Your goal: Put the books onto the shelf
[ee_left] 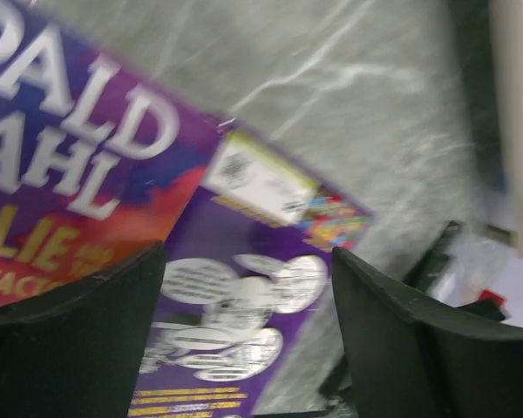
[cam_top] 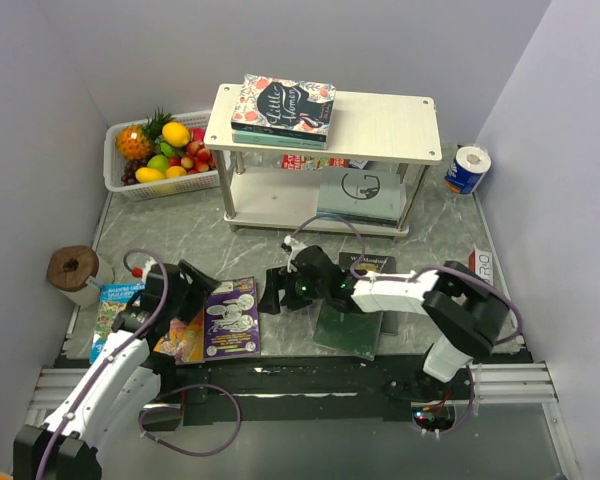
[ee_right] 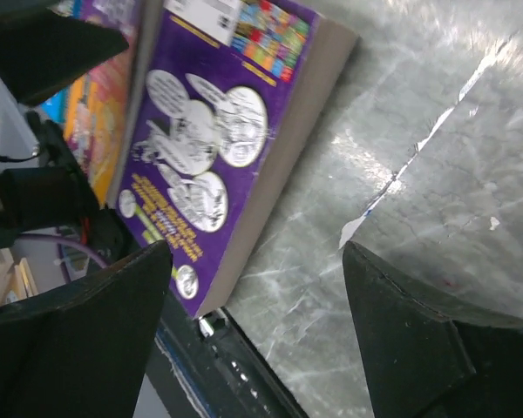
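Your left claw (ee_left: 248,279) stands wide open with nothing in it. In its wrist view the purple book (ee_left: 235,322) lies straight below the gap. The orange Roald Dahl book (ee_left: 61,200) meets it under the left finger. The two covers come together there, and you cannot tell whether either lies on top.

Your right claw (ee_right: 254,261) is also spread wide and empty. It hangs over bare desk (ee_right: 436,174), and the purple book (ee_right: 200,148) starts just to one side of its gap, the thick page edge turned toward it.

From above, the purple book (cam_top: 231,316) lies flat between the two claws. The left claw (cam_top: 192,282) is at its far left corner and the right claw (cam_top: 275,290) is just off its right edge. Its long axis runs roughly away from the arm bases, tilted a little. So the right claw faces a long side, while the left claw sits over a corner crowded by the orange Roald Dahl book (cam_top: 183,340).

My judgement is that both claws are about equally near, but the right one has the freer edge to take. The shelf (cam_top: 380,115) stands well apart at the far side of the desk (cam_top: 180,240), beyond the book and toward your right arm's side.
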